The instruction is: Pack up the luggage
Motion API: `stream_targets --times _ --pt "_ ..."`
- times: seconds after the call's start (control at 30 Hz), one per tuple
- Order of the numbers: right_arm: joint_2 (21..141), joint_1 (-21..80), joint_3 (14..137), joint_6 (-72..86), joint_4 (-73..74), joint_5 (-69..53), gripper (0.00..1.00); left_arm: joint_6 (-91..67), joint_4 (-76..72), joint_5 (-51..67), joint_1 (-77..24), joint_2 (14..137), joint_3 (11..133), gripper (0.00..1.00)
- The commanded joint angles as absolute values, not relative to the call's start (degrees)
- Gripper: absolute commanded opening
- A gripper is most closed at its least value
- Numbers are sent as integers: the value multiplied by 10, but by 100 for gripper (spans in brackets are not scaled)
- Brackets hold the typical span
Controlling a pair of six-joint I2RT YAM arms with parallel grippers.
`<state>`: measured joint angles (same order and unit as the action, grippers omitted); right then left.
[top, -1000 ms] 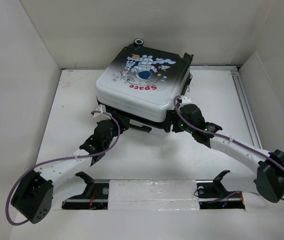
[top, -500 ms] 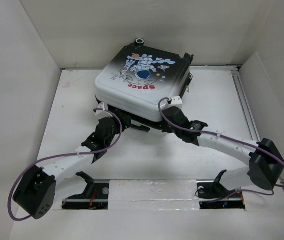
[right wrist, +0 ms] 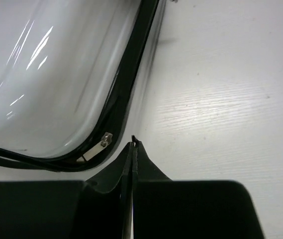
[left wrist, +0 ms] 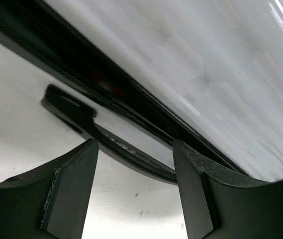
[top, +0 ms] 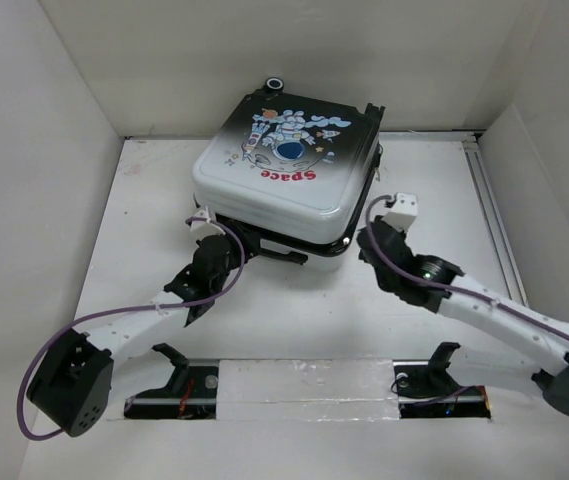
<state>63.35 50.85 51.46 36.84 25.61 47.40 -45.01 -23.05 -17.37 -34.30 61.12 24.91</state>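
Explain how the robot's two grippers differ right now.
The left gripper is open, while the right gripper is shut. The left gripper points at the suitcase's near-left edge, while the right gripper sits just off its near-right corner. Both are black, low beside the suitcase, and hold nothing.

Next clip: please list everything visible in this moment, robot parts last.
luggage: one, white-to-black shell with astronaut print and red "Space", lying flat at the table's far centre.
luggage handle: one, black, on the luggage's near side.
table: one, white, walled on three sides.
rail: one, pale, along the table's right edge.
left gripper: one, black, open, at the luggage's near-left corner.
right gripper: one, black, shut on nothing, beside the luggage's near-right corner.
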Motion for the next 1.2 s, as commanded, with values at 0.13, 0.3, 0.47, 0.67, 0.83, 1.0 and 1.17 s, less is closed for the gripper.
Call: stream_targets --times 0.13,0.3,0.47,0.67,0.83,1.0,1.17 --pt "506 370 424 289 162 254 6 -466 -195 -243 -311 515 281 65" --pt "543 345 443 245 96 132 44 -466 -219 -232 -262 521 394 77" --pt "563 321 470 235 84 58 63 -497 -186 -187 -101 661 574 85" --pt "571 239 493 229 46 -78 87 -521 -137 120 69 879 713 92" --pt "626 193 523 235 20 -150 95 -516 -166 263 58 1039 796 97" --pt "692 147 528 253 -33 -242 98 -512 -249 328 44 1061 782 100" --pt "742 136 540 258 -60 -281 99 -506 -279 357 17 1063 763 100"
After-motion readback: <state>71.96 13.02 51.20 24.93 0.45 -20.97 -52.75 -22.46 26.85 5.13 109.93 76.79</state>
